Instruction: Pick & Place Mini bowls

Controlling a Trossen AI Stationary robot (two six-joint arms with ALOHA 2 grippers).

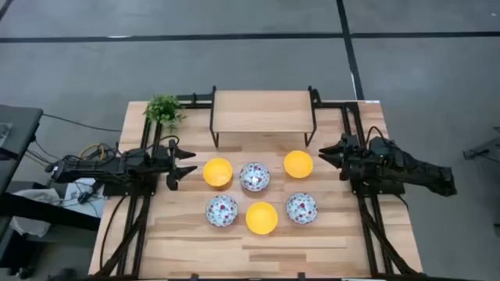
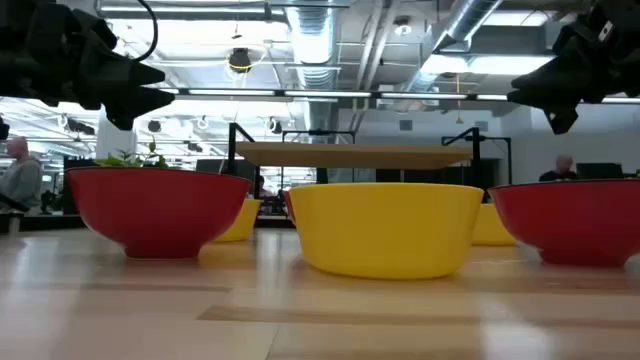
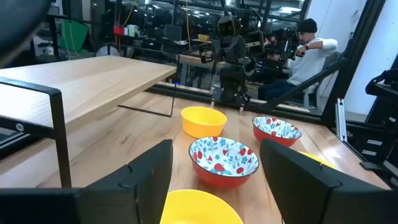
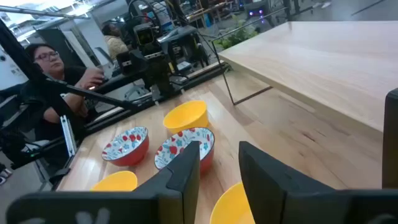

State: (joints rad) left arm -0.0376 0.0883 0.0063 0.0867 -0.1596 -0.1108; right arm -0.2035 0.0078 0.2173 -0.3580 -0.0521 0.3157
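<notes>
Six mini bowls rest on their bases on the wooden table (image 1: 180, 242). Three are plain yellow (image 1: 218, 172) (image 1: 298, 164) (image 1: 262, 218). Three are white with a floral pattern (image 1: 254, 177) (image 1: 222, 211) (image 1: 301, 208). My left gripper (image 1: 190, 164) hovers level and open, just left of the left yellow bowl (image 3: 199, 208), which shows low between its fingers. My right gripper (image 1: 323, 154) hovers level just right of the far-right yellow bowl (image 4: 236, 205). Its fingers stand a little apart with nothing between them. Both grippers hang above bowl height in the low view.
A low wooden shelf on a black frame (image 1: 263, 111) stands at the table's far middle. A small green plant (image 1: 164, 111) sits at the far left corner. People sit at desks beyond the table (image 3: 308, 53) (image 4: 53, 68). Bare wood lies along the near edge.
</notes>
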